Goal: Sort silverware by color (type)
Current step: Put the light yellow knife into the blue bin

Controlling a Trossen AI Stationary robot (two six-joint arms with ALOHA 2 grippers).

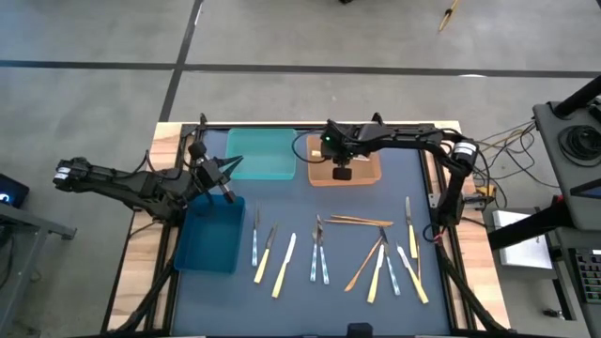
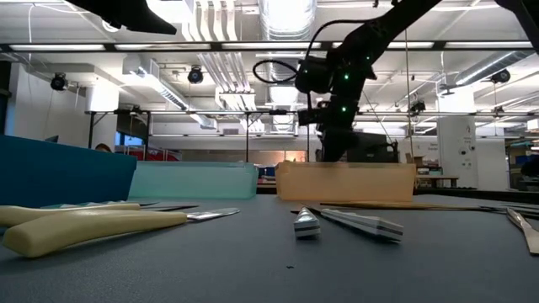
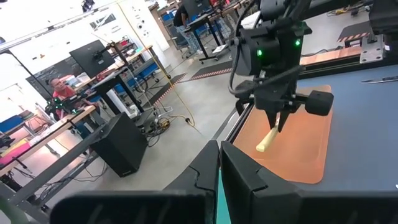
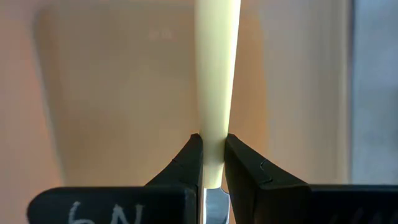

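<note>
Dark table (image 1: 310,291), cutlery (image 1: 319,252) strewn; workshop w/ desks behind.

pale yellow utensil (image 4: 217,74) | orange-tan bin (image 1: 362,176) | teal bin (image 1: 261,155) | dark blue bin (image 1: 208,242)

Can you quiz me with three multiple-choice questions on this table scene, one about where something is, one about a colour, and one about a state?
1. Where is the right gripper?
A. Over the shallow orange plastic bin
B. Over the deep dark blue plastic bin
C. Over the loose silverware

2. What colour is the slim utensil handle it grips?
A. Silvery grey
B. Pale yellow
C. Orange-tan

3. How do the left gripper's fingers stand?
A. Wide open
B. Shut, holding nothing
C. Shut on a fork

Answers: 1 A, the high view shows it above the orange bin. 2 B, the right wrist view shows a pale yellow handle between the fingers. 3 B, they are together with nothing between them.
</note>
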